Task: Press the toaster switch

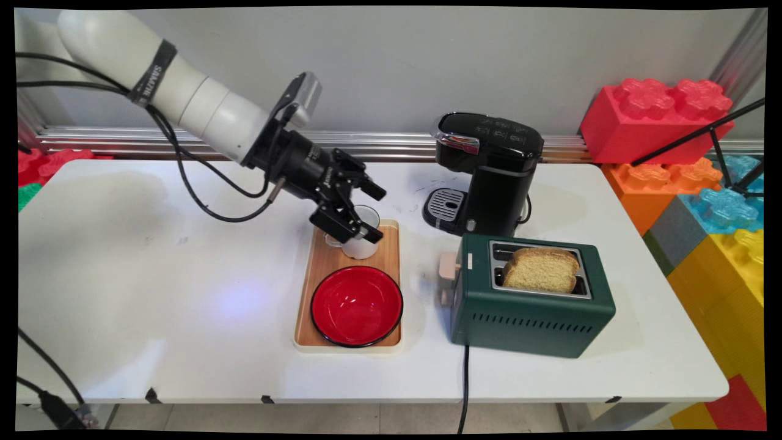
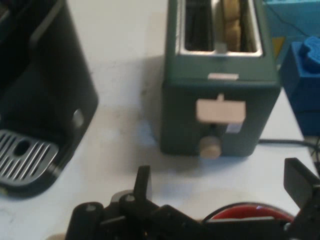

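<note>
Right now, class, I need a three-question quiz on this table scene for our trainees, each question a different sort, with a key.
1. True or false: the toaster holds bread.
2. What shares the wooden tray with the red bowl? A) fork B) white cup C) kettle
3. Fill in: behind the toaster stands a black ____ machine.

Key:
1. True.
2. B, the white cup, with the gripper open at it.
3. Coffee; the coffee machine stands by the wall.
</note>
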{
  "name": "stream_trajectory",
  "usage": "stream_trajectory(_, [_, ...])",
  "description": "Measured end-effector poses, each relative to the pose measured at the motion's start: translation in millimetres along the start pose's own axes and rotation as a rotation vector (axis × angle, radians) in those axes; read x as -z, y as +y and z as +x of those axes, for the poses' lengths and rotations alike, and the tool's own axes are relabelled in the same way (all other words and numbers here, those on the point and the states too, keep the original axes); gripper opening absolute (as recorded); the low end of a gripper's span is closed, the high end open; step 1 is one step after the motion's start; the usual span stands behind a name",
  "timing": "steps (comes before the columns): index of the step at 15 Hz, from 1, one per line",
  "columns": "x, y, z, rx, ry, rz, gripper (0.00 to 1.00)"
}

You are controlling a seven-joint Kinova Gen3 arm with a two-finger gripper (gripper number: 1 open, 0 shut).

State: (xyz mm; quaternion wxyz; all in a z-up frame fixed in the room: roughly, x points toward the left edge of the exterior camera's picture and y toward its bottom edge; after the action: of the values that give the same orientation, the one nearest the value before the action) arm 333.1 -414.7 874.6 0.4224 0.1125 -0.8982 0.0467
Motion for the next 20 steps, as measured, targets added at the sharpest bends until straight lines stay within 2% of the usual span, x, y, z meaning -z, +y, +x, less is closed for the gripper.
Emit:
stream_trajectory(4, [-14.3, 5.7, 21.9, -0.029, 0.0, -0.043, 1.0])
stream_trajectory(9, [-29.2, 4.8, 34.8, -0.049, -0.007, -0.067, 1.0])
stream_trajectory(10, [-31.7, 4.5, 36.3, -0.052, -0.008, -0.07, 0.0])
stream_trajectory(20, [-54.9, -0.2, 40.3, -0.055, -0.012, -0.109, 0.0])
